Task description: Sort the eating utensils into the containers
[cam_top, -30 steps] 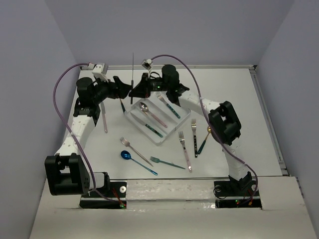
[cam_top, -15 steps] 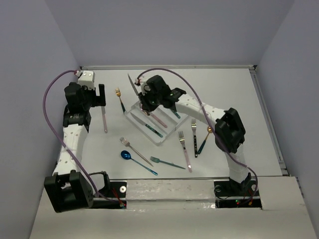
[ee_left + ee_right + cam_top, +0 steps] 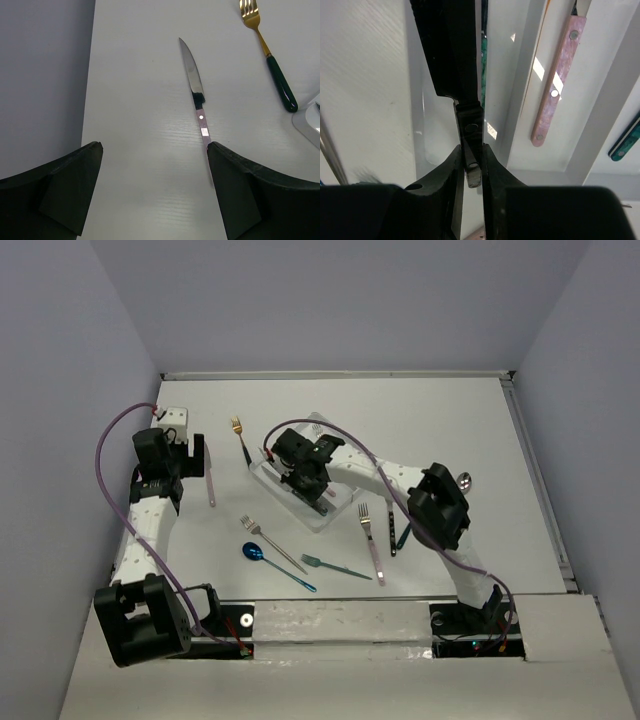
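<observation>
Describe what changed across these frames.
The right gripper, shut on the black knife throughout, carried it from upright at the back down into the tray. The left gripper pulled back left and hangs open over the pink-handled knife. The blue spoon and loose forks stayed put.

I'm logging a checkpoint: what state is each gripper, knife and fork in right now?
left gripper, open, empty.
right gripper, shut on the dark-handled knife, over the tray.
pink-handled knife, flat on the table, not gripped.
gold fork, flat on the table, outside the tray.
</observation>
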Robot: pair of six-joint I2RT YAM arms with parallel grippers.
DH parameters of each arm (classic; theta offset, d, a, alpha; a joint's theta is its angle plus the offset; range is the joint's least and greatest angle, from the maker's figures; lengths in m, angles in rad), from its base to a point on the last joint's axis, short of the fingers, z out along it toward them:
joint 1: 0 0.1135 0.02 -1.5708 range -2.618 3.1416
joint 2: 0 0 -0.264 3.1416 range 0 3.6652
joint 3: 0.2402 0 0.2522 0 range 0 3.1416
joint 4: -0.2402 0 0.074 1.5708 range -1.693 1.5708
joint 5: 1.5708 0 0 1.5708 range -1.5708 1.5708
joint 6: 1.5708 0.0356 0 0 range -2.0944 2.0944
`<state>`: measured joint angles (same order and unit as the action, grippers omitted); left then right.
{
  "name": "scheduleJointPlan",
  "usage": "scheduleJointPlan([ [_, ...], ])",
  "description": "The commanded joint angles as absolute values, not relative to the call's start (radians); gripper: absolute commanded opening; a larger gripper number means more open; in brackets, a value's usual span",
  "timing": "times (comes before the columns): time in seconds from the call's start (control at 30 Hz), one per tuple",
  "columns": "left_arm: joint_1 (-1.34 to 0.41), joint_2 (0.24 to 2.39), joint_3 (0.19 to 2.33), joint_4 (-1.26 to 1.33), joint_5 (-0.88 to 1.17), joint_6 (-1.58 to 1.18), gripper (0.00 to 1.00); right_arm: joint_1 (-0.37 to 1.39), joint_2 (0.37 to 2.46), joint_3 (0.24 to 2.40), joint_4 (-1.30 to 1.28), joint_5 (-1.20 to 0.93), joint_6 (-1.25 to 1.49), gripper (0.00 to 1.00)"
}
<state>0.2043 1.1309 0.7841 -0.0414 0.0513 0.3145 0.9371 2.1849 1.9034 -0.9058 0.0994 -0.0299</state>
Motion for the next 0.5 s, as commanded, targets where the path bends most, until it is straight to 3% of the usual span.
scheduleJointPlan([
  [0.0, 0.207, 1.117, 0.781, -0.006, 0.061, 0.334, 0.99, 0.933, 2.197, 1.959, -0.976, 0.101, -0.017, 0.00],
  [0.37, 0.209, 1.123, 0.772, -0.008, 0.077, 0.334, 0.99, 0.933, 2.269, 2.023, -0.991, 0.086, -0.005, 0.00],
  [0.47, 0.209, 1.121, 0.770, -0.008, 0.081, 0.334, 0.99, 0.933, 2.293, 2.040, -1.009, 0.084, 0.029, 0.04],
])
